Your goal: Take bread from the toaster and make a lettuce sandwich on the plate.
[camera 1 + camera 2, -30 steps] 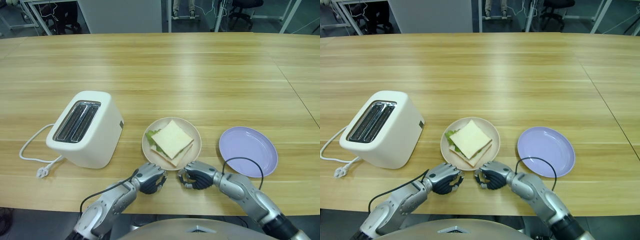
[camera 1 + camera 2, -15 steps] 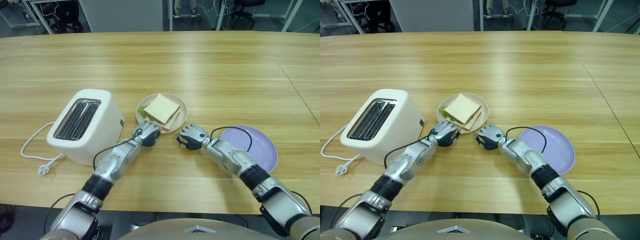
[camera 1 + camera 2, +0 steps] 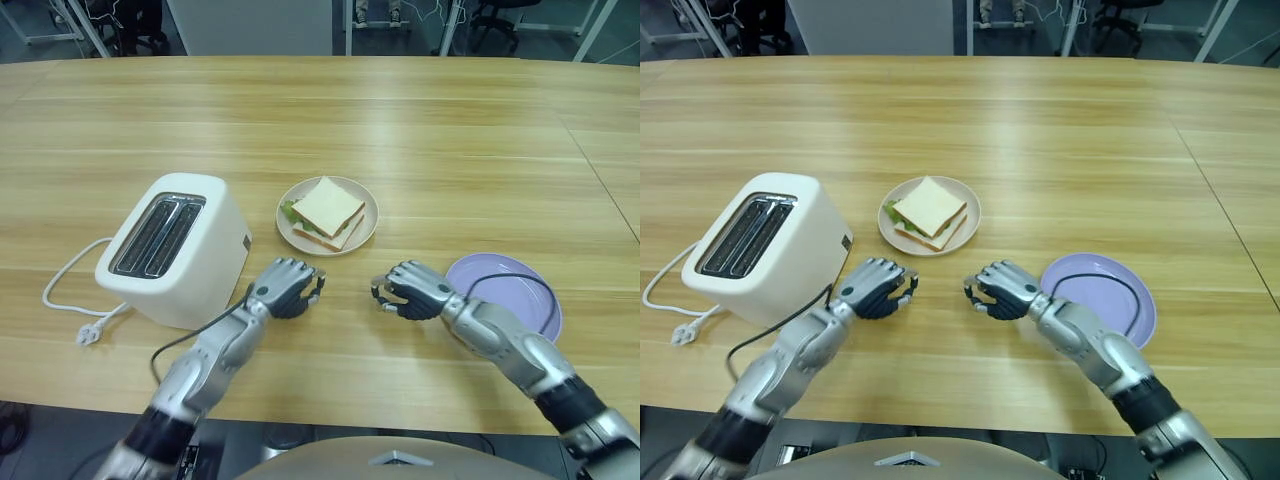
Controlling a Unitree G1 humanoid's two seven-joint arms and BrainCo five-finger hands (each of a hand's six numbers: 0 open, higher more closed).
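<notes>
A wooden table (image 3: 400,120) spans the scene. At the left stands a white toaster (image 3: 172,248), its power cord (image 3: 65,300) lying on the table to its left. The left hand (image 3: 287,288) is positioned just right of the toaster, fingers curled, holding nothing. Farther back, a tan plate (image 3: 372,218) carries the sandwich (image 3: 325,208), with lettuce (image 3: 290,211) showing at its left edge. The right hand (image 3: 412,291), curled and empty, is just left of a purple plate (image 3: 515,300).
</notes>
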